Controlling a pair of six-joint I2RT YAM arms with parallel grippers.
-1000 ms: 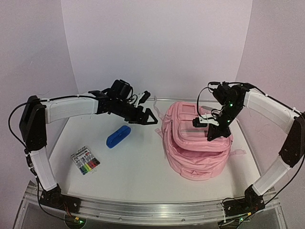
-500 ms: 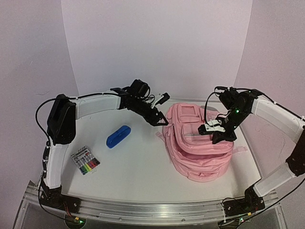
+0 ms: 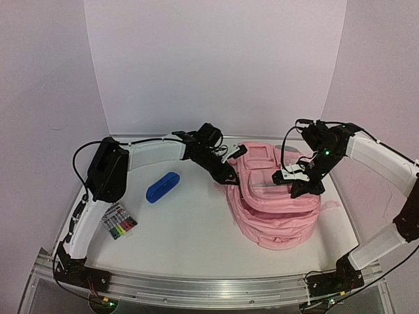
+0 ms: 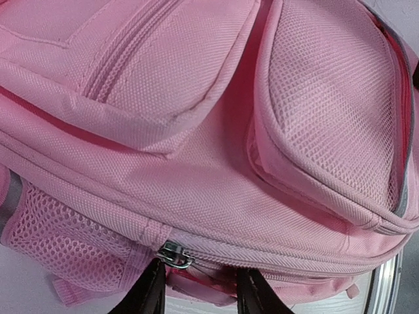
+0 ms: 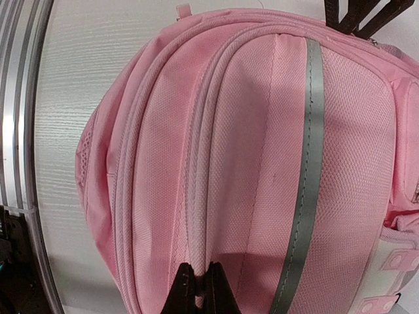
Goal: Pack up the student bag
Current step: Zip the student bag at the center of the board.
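The student bag (image 3: 275, 206), a large pink backpack, lies on the right half of the table and fills both wrist views (image 4: 216, 157) (image 5: 255, 150). My left gripper (image 3: 228, 173) is at the bag's left side, low by a mesh pocket. In the left wrist view its black fingers (image 4: 152, 291) stand apart on either side of a pink tab just below a metal zip slider (image 4: 175, 255); the left gripper (image 4: 200, 276) is open. My right gripper (image 3: 302, 188) is on the bag's top right, and the right wrist view shows this gripper (image 5: 201, 273) shut on a raised pink seam.
A blue pencil case (image 3: 162, 187) lies left of the bag. A pack of coloured markers (image 3: 117, 221) sits nearer the front left. An aluminium rail (image 3: 196, 288) runs along the near table edge, also seen as a rail (image 5: 19, 131) in the right wrist view.
My left arm has swung right and down to the bag's left side, its jaws narrowing. The right gripper shifted slightly right with the bag, still pinching it.
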